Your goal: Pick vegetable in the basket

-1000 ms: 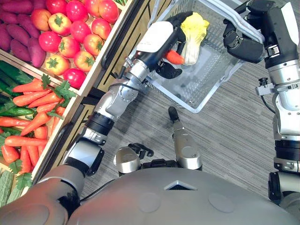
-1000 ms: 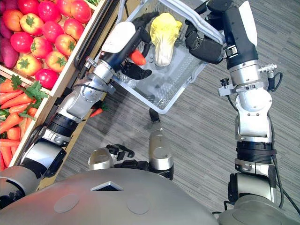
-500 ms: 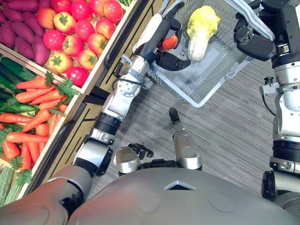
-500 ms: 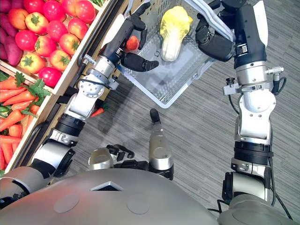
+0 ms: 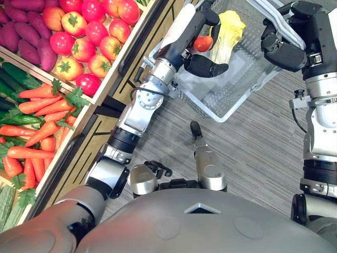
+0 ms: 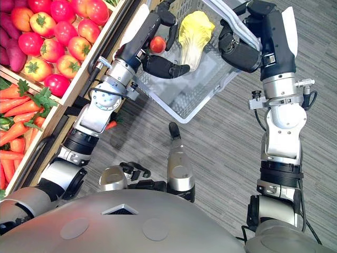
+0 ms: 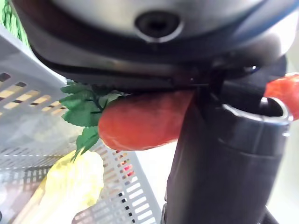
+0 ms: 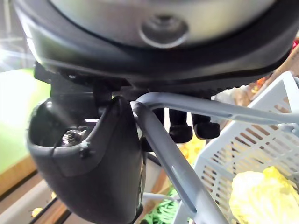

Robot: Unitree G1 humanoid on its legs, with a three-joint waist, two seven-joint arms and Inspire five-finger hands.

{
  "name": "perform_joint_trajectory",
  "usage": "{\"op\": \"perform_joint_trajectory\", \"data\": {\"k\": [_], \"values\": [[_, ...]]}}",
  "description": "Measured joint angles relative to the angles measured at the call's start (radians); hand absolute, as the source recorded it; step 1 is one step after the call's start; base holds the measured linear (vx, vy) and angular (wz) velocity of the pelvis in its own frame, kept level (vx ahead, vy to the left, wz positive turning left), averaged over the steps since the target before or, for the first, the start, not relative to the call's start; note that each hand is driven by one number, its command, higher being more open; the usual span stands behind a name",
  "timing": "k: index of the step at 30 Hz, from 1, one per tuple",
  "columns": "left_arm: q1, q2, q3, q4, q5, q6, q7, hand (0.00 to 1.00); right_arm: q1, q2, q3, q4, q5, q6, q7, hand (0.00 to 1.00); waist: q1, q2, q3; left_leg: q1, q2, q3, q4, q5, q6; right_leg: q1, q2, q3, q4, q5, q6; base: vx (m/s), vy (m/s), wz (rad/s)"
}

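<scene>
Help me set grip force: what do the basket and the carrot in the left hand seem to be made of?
The basket looks like moulded pale grey plastic, matt: walls of uniform perforated grid. The carrot in the left hand seems a plastic or foam imitation: even orange-red skin, slight sheen, flat cloth-like leaves.

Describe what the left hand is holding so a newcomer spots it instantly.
Find the pale mesh basket hanging from the right hand. Above its open top, the left hand curls its fingers round a carrot. It is small, orange-red with green leaves, unlike the large yellow cabbage lying in the basket.
</scene>
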Motion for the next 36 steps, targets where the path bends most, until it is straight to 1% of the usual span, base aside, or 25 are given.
{"op": "perform_joint_trajectory", "data": {"k": [8, 13, 25, 26, 30, 31, 36], "values": [[-0.004, -0.007, -0.044, -0.003, 0.0, 0.0, -0.002, 1.0, 0.004, 0.009, 0.0, -0.001, 0.0, 0.002, 0.001, 0.0, -0.001, 0.0, 0.0, -0.008, 0.0, -0.002, 0.006, -0.002, 0.004, -0.006, -0.001, 0.001, 0.0, 0.0, 0.0, 0.0, 0.0, 0.0], [-0.004, -0.006, -0.064, -0.037, 0.001, 0.0, -0.011, 1.0, 0.004, 0.009, 0.001, -0.002, 0.0, 0.002, 0.001, 0.0, 0.0, -0.001, 0.0, -0.017, 0.0, -0.002, 0.008, -0.002, 0.004, -0.015, -0.001, 0.001, 0.0, 0.0, 0.0, 0.0, 0.0, 0.0], [-0.017, -0.006, -0.094, -0.038, 0.133, -0.001, 0.005, 1.0, 0.004, 0.009, 0.003, -0.002, 0.0, 0.002, 0.001, 0.0, 0.001, -0.001, 0.0, -0.017, -0.004, -0.004, 0.007, -0.004, 0.008, -0.015, -0.004, 0.003, 0.0, 0.0, 0.0, 0.0, 0.0, 0.0], [-0.017, -0.007, -0.102, -0.037, 0.139, -0.001, 0.006, 0.0, 0.004, 0.009, 0.004, -0.002, 0.0, 0.002, 0.001, 0.0, 0.0, -0.001, 0.0, -0.017, -0.004, -0.004, 0.007, -0.004, 0.008, -0.015, -0.004, 0.003, 0.0, 0.0, 0.0, 0.0, 0.0, 0.0], [-0.018, -0.006, -0.105, -0.025, 0.149, -0.001, 0.008, 0.0, 0.004, 0.009, 0.011, -0.002, 0.0, 0.002, 0.001, 0.0, 0.0, -0.001, 0.0, -0.018, -0.004, -0.003, 0.007, -0.005, 0.008, -0.016, -0.004, 0.003, 0.0, 0.0, 0.0, 0.0, 0.0, 0.0], [-0.018, -0.006, -0.105, -0.019, 0.149, -0.001, 0.009, 1.0, 0.004, 0.009, 0.014, -0.002, 0.0, 0.002, 0.001, 0.0, 0.0, -0.001, 0.0, -0.018, -0.004, -0.003, 0.007, -0.005, 0.008, -0.016, -0.004, 0.003, 0.0, 0.0, 0.0, 0.0, 0.0, 0.0], [-0.023, -0.006, -0.109, 0.028, 0.149, -0.004, 0.008, 1.0, 0.004, 0.009, 0.03, -0.002, 0.0, 0.002, 0.001, 0.0, 0.001, -0.001, 0.0, -0.021, -0.004, -0.004, 0.008, -0.005, 0.009, -0.019, -0.004, 0.003, 0.0, 0.0, 0.0, 0.0, 0.0, 0.0]]}}
